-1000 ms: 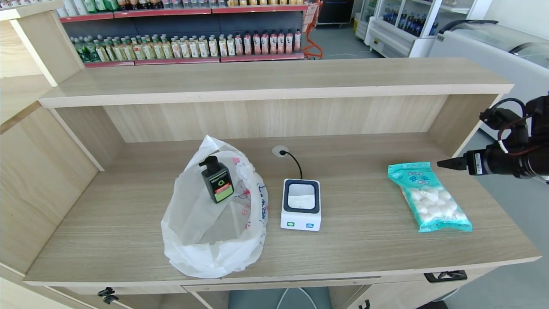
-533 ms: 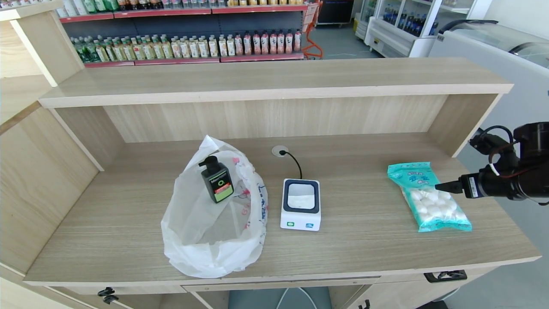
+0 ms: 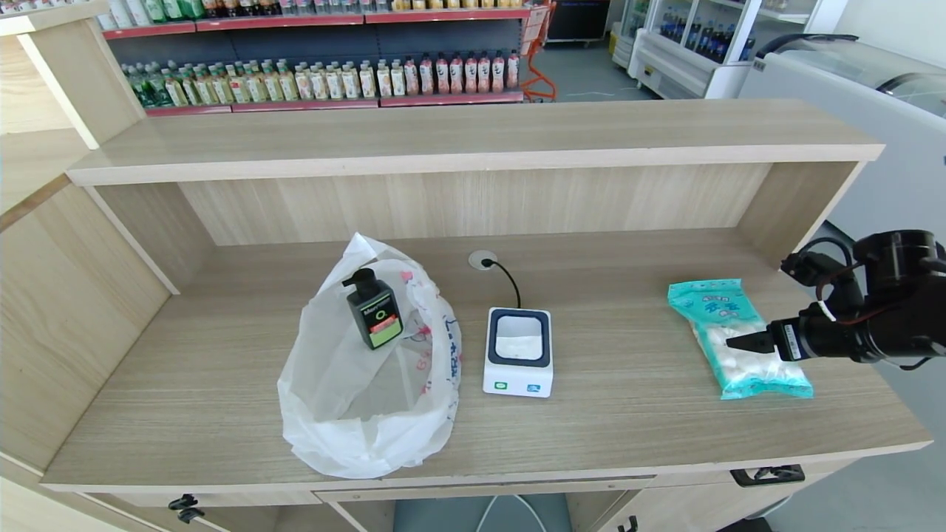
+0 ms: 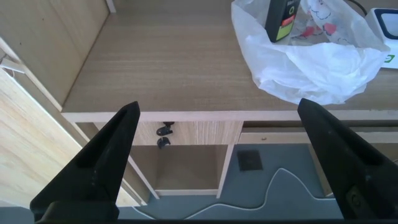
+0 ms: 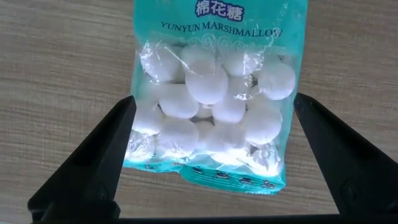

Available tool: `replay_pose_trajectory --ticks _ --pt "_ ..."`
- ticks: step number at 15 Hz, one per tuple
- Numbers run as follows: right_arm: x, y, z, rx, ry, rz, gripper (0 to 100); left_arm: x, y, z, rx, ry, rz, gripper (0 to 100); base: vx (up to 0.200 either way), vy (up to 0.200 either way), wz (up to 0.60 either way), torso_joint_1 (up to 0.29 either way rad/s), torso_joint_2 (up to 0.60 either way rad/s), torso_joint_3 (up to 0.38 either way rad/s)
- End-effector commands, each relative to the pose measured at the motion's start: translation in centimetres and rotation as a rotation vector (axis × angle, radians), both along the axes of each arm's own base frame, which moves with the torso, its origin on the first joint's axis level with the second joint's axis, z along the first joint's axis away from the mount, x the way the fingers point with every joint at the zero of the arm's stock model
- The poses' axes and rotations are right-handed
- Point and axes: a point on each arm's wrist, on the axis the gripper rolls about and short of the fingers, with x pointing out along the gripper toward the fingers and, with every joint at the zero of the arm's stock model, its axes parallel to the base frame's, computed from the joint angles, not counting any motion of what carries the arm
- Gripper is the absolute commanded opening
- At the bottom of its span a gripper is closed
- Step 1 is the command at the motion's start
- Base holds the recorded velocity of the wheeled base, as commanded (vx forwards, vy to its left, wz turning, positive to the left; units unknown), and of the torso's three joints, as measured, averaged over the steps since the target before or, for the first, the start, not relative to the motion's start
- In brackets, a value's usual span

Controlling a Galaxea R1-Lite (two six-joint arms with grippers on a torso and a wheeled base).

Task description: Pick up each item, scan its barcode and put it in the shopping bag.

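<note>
A teal bag of white marshmallows [image 3: 739, 336] lies flat on the right part of the wooden counter [image 3: 635, 414]. My right gripper [image 3: 740, 343] hovers just over its near half, open. In the right wrist view its fingers [image 5: 93, 168] stand either side of the marshmallow bag [image 5: 214, 93] without holding it. The white shopping bag [image 3: 369, 377] sits open at the counter's left-centre with a black pump bottle [image 3: 375, 310] inside. The white scanner [image 3: 519, 352] stands between the two bags. My left gripper [image 4: 219, 106] is open and holds nothing, off the counter's front left edge, facing the shopping bag [image 4: 317, 56].
A black cable [image 3: 506, 277] runs from the scanner to a grommet at the back. A raised ledge [image 3: 473, 144] and side walls enclose the counter. Drawer fronts and a handle [image 4: 164, 132] sit below its front edge. Bare counter lies between scanner and marshmallows.
My right gripper has come down and a little inward from above the counter's right part until it is over the marshmallow bag. Nothing else has moved.
</note>
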Motion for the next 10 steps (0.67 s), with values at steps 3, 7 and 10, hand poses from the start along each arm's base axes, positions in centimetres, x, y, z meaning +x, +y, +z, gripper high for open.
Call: replay_pose_trajectory --ticks 3,7,10 --pt "1.1 0.4 -1.9 0.01 0.047 0.018 100 0.0 0.0 0.0 0.0 0.002 0.001 100 0.0 0.0 0.0 0.0 0.0 0.0" --pt "2.5 0.9 -2.8 0.011 0.052 0.04 100 0.0 0.0 0.0 0.0 0.0 0.001 100 0.0 0.0 0.0 0.0 0.0 0.0" --pt "2.6 1.1 -3.4 0.012 0.071 0.047 100 0.0 0.0 0.0 0.0 0.002 0.001 100 0.0 0.0 0.0 0.0 0.0 0.0"
